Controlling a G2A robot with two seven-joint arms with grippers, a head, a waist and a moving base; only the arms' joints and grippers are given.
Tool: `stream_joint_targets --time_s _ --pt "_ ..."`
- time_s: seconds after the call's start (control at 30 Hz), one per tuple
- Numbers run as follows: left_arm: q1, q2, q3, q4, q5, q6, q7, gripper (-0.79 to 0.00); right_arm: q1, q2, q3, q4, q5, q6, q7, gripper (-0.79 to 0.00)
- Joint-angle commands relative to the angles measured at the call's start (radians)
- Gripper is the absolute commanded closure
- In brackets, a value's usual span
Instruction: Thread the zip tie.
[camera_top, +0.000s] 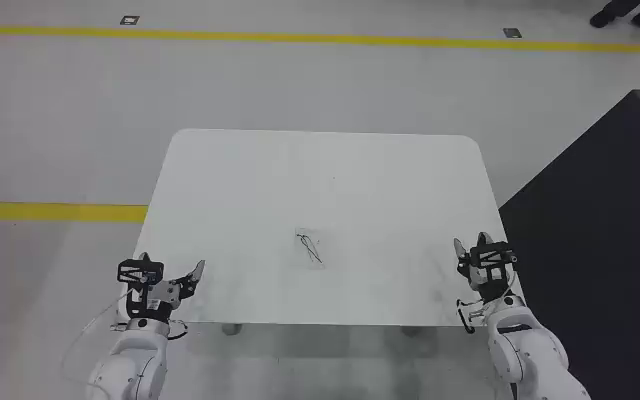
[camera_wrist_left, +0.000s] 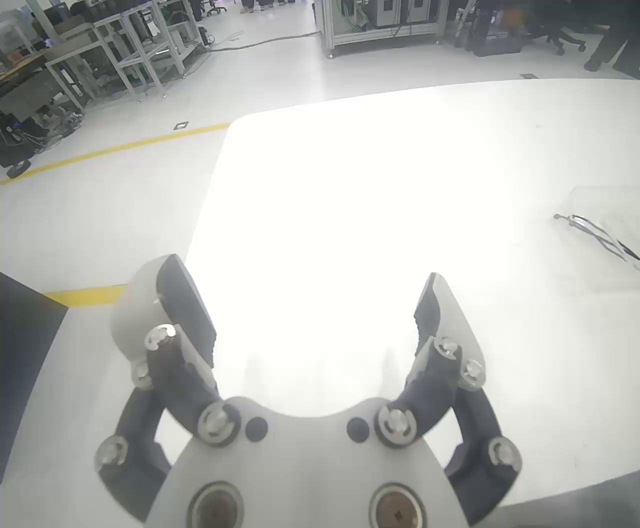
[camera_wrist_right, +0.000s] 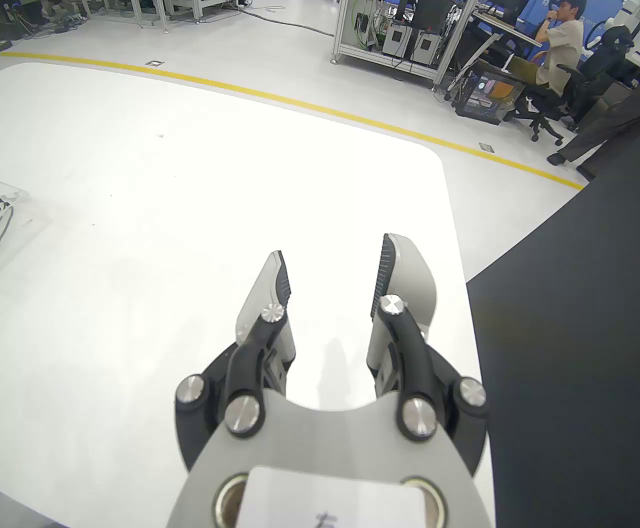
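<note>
Your large white rounded-corner table (camera_top: 250, 180) carries everything for this job, and as far as you can judge the threading has not begun: nothing is lifted and nothing is held.

The left gripper (camera_top: 168, 272), grey metal with black pads, hangs at the lower left of the top view over the table's near corner. Its fingers are spread wide with only bare tabletop between them in its own wrist view (camera_wrist_left: 302, 270). The right gripper (camera_top: 472, 245) sits at the lower right by the table's right edge. Its fingers stand parted, more narrowly, and they are also empty (camera_wrist_right: 334, 247).

The clear plastic wrapper (camera_wrist_left: 600, 200) lies flat just below the middle of the top view, well apart from both grippers. The thin dark plastic zip tie (camera_top: 309, 246) lies at that wrapper, at the right edge of the left wrist view (camera_wrist_left: 595, 235). You cannot tell whether it rests on the plastic or inside it, nor whether its tail is already through its head.

You are left with the pick-up, the two-handed hold and the threading itself.

Around the table, a black flat surface (camera_top: 600, 200) borders the right side, and a yellow floor stripe (camera_top: 300, 38) crosses the top. Neither blocks the way; the wrapper may.
</note>
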Motion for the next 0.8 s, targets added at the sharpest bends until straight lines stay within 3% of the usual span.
stream_joint_targets --time_s 0.0,0.63,0.67,0.77 --pt "0.0 0.0 0.0 0.0 0.0 0.0 0.0 -0.785 0.0 0.0 0.0 0.0 0.0 0.0 0.0 -0.349" --pt "0.0 0.0 0.0 0.0 0.0 0.0 0.0 -0.785 0.0 0.0 0.0 0.0 0.0 0.0 0.0 -0.349" --pt "0.0 0.0 0.0 0.0 0.0 0.0 0.0 -0.785 0.001 0.001 -0.003 -0.012 -0.02 -0.019 -0.012 -0.785" --pt "0.0 0.0 0.0 0.0 0.0 0.0 0.0 -0.785 -0.025 0.007 -0.012 -0.094 -0.166 -0.037 -0.058 -0.785"
